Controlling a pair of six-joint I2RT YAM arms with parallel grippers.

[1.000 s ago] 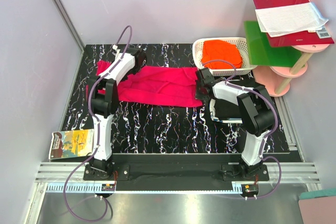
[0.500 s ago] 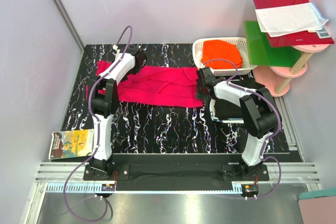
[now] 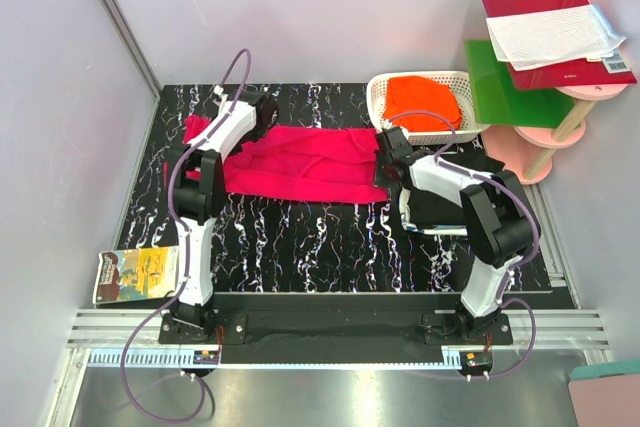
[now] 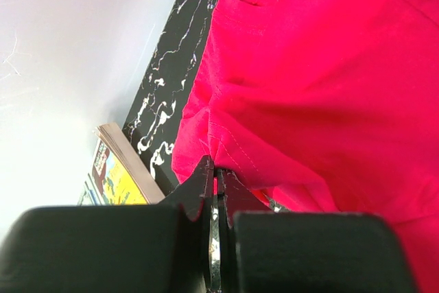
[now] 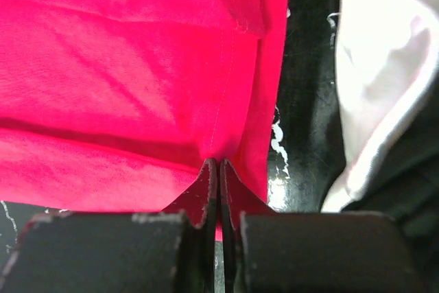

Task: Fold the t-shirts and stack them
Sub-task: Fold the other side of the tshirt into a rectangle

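Observation:
A crimson t-shirt (image 3: 300, 159) lies spread across the far half of the black marbled table (image 3: 330, 237). My left gripper (image 3: 262, 107) is shut on the shirt's far left part, pinching a fold of cloth (image 4: 226, 149) between its tips (image 4: 215, 168). My right gripper (image 3: 386, 139) is shut on the shirt's right edge (image 5: 233, 101), its tips (image 5: 218, 164) closed on the cloth. An orange t-shirt (image 3: 424, 103) lies bunched in a white basket (image 3: 380, 87) at the far right.
A picture book (image 3: 138, 274) lies off the table's near left corner and shows in the left wrist view (image 4: 110, 176). A pink stand with green and red boards (image 3: 545, 57) is at the far right. Grey walls close in the back and left.
My right gripper has risen slightly with the shirt's right edge. The left arm and the shirt's left part have not visibly moved.

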